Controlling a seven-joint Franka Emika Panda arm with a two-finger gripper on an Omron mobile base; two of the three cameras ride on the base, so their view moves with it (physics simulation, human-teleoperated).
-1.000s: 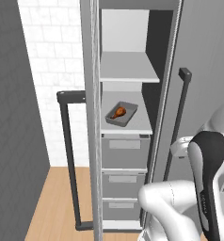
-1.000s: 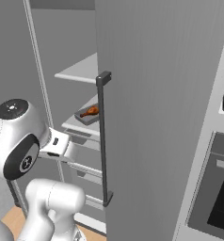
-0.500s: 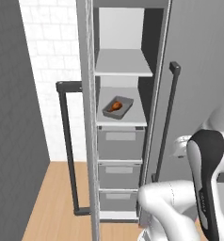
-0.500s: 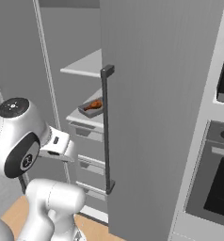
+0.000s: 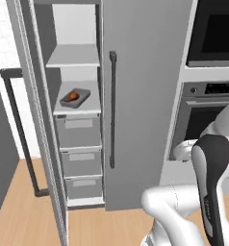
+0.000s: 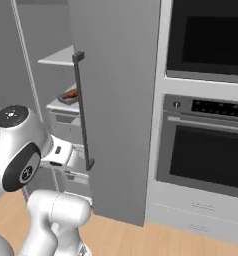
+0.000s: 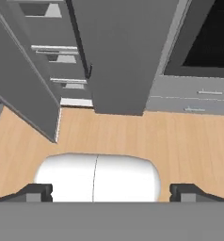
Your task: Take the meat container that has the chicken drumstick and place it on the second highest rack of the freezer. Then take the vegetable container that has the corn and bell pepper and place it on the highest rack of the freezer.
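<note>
The freezer (image 5: 78, 120) stood with its left door swung fully out, its edge running down the near left side, while the right door (image 5: 140, 96) stood closed, flush beside the wall ovens (image 6: 211, 145). On the lower of the freezer's two open shelves (image 5: 78, 108) a dark meat container (image 5: 75, 98) sat toward the front, holding the chicken drumstick (image 5: 73, 96); its near rim was close to the shelf's front lip, with bare board on either side. Above it in the freezer, the highest rack (image 5: 73, 56) was bare, with open space up to the compartment's top. Below the shelves, three grey drawers (image 5: 80, 158) were shut.

The gripper (image 7: 111, 190) hung well in front of the freezer, pointing down at the wooden floor (image 7: 132, 136), its dark fingertips (image 7: 36, 192) spread wide apart with nothing between them. From the hand view, the open door's bottom corner (image 7: 52, 136) lay to the left, the closed door's lower edge ahead, and a broad strip of floor lay free between the freezer's base and the robot. The long dark handle (image 6: 82, 110) on the closed door projected outward toward the arm.
</note>
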